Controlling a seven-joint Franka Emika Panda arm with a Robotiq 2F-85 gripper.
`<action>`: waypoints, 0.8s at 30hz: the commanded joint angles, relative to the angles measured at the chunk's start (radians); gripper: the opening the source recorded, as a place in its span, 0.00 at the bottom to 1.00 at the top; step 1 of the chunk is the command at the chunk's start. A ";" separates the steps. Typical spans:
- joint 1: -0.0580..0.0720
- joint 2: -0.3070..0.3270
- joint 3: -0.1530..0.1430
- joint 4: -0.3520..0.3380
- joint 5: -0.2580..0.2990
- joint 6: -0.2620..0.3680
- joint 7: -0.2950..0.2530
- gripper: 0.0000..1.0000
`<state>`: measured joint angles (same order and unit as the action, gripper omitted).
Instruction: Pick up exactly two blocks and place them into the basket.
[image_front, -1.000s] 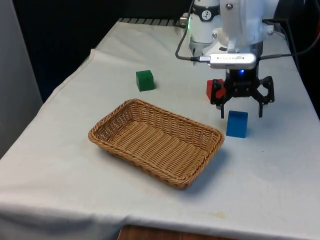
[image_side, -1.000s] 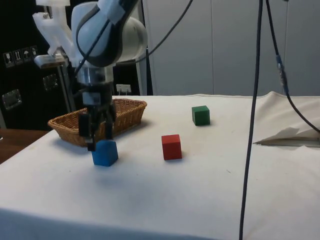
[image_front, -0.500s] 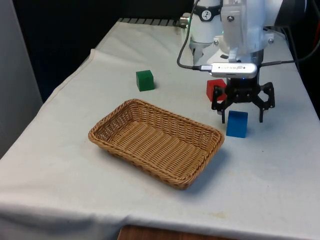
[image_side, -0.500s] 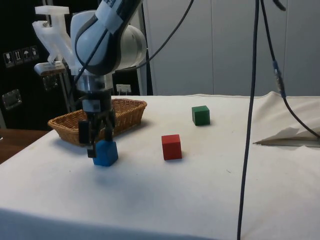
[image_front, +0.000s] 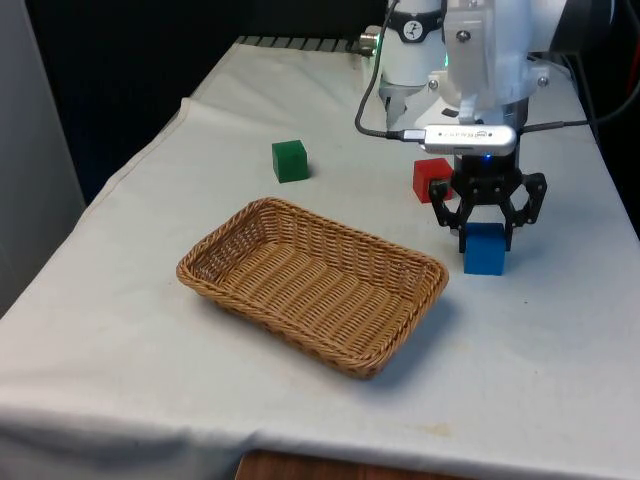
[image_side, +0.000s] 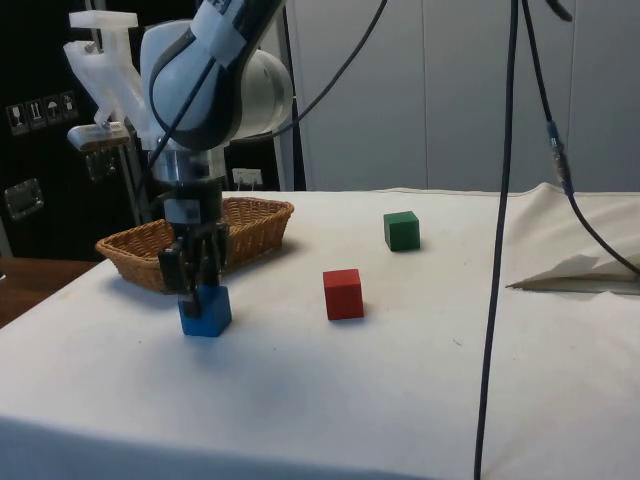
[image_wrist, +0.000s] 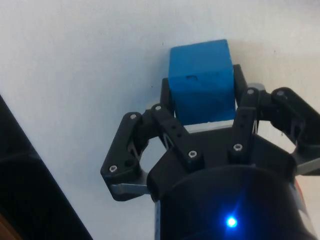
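A blue block (image_front: 485, 252) rests on the white cloth, to the front view's right of the wicker basket (image_front: 259, 213). My gripper (image_front: 485, 238) points straight down over it, and its fingers are shut against the block's two sides. The side view shows the same grip: the gripper (image_side: 197, 285) clasps the upper part of the blue block (image_side: 205, 312), whose base touches the cloth. In the wrist view the blue block (image_wrist: 201, 80) sits between the black fingers (image_wrist: 167, 92). A red block (image_front: 430, 178) stands just behind the gripper. The green block (image_front: 290, 160) lies beyond the basket.
The basket (image_side: 255, 208) holds nothing. In the side view the red block (image_side: 343, 293) and green block (image_side: 402, 230) stand apart on open cloth. Black cables (image_side: 500, 240) hang down in front, and the cloth bunches up (image_side: 580, 265) at the far side.
The gripper came down around the blue block and its fingers went from wide open to shut on it. The block shifted slightly towards the front view's right.
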<state>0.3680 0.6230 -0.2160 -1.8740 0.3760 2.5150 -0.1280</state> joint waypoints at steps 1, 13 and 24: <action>0.001 0.000 0.001 -0.001 0.002 0.008 0.000 0.02; 0.009 -0.051 -0.013 -0.015 -0.037 -0.033 0.020 0.02; 0.001 -0.080 -0.023 0.011 -0.095 -0.093 0.034 0.02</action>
<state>0.3670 0.5400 -0.2320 -1.8750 0.2910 2.4410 -0.1020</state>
